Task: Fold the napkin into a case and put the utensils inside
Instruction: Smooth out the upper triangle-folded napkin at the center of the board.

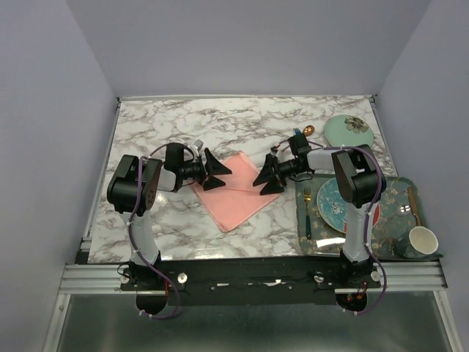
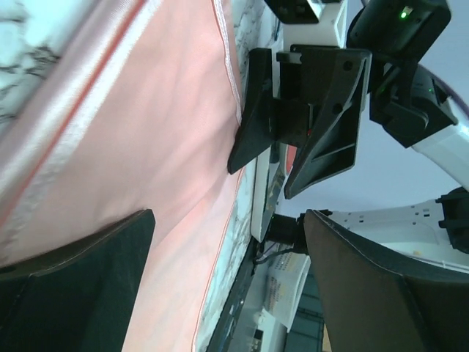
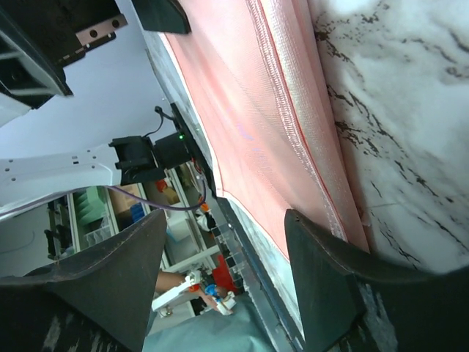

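Satin, by the sheen: we judge the napkin (image 1: 234, 196) light, limp & slippery, w/ no stiffness to keep a crease unless it's pressed flat. It lies on the marble table (image 1: 168, 125) btwn the two pincers, already doubled into a slanted oblong, not yet a narrow case. The left pincer (image 1: 218, 174) sits at one end, fingers wide apart, nothing clamped. The right pincer (image 1: 260, 185) faces it from the opposite end, fingers also apart, nothing clamped.

Best hold, we reckon: the hem (image 3: 293, 110) or a corner, pinching all layers together. The stitched edge is thicker & gives the pads some bite; a mid-panel pinch would prob. slide or bunch. Lifting both ends at once should keep it taut.

The top view alone gives the whole outline, plus what lies beyond the cloth. Behind the right pincer's wrist there's a copper spoon (image 1: 309, 130) by a pale green dish (image 1: 348, 130), mostly hidden by the arm; we can't make out the blue fork for sure. Beside that arm there's a tray (image 1: 399, 192) w/ plate (image 1: 328, 202), teal-handled fork (image 1: 308, 213) & cup (image 1: 423, 240).

The wrist views show none of that. The right one shows stacked hems running just by one finger, too fine for the top view; touching or not, we can't tell. The left one shows smooth cloth under its fingers & the other pincer head-on.
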Controlling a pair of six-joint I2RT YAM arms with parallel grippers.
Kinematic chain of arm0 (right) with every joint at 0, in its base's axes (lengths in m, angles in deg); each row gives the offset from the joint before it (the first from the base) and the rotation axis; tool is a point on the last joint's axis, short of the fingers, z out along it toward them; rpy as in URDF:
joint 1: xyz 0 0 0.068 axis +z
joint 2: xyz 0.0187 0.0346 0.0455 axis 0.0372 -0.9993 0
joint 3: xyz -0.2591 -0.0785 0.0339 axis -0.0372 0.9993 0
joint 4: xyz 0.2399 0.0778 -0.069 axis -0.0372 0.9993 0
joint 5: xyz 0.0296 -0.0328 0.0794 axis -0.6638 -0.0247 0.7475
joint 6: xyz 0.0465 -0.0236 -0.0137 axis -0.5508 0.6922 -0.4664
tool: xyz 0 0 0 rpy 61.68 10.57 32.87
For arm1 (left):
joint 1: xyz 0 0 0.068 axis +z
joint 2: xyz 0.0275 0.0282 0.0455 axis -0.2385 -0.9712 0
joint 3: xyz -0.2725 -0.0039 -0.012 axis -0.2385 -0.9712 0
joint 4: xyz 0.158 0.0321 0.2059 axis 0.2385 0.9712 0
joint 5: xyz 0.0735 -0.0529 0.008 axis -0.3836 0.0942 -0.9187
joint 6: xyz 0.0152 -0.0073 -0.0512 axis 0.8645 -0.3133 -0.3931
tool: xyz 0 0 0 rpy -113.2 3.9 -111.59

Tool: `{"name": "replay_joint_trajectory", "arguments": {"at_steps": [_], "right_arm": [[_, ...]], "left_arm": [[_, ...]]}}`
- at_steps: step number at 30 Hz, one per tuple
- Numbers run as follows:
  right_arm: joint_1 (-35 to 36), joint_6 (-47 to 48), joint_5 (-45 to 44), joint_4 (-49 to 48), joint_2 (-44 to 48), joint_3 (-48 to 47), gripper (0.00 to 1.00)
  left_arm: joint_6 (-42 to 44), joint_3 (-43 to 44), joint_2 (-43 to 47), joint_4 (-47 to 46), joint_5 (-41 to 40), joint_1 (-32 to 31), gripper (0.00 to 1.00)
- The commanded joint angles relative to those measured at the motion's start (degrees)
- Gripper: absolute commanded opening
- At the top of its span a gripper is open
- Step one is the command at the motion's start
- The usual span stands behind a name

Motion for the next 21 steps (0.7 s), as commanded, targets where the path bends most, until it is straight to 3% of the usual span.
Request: {"name": "replay_joint_trajectory", "arguments": {"at_steps": [1,9,12,17,21], "right_arm": [[-0.71,2.19,-4.49,6.32,-0.94,1.79,0.75],[-0.62,6.15,-1.68,9.75,4.51,-1.29,0.76],[-0.27,5.54,-1.24,9.93,6.53,-2.26,0.74],[0.17,4.66,-2.64,9.84,4.52,-3.49,0.67],[0.08,5.97,-5.98,10.11,1.27,-2.88,0.65]], "left_arm": [[3.21,-2.69,0.94,1.41,-0.93,3.29,0.99],[3.03,-1.46,9.2,2.55,2.42,5.67,0.97],[6.89,0.03,11.57,7.71,2.69,4.97,0.92],[9.45,-0.58,8.87,8.97,0.85,5.14,0.78],[10.68,-0.67,5.0,11.34,-3.02,7.25,0.76]]}}
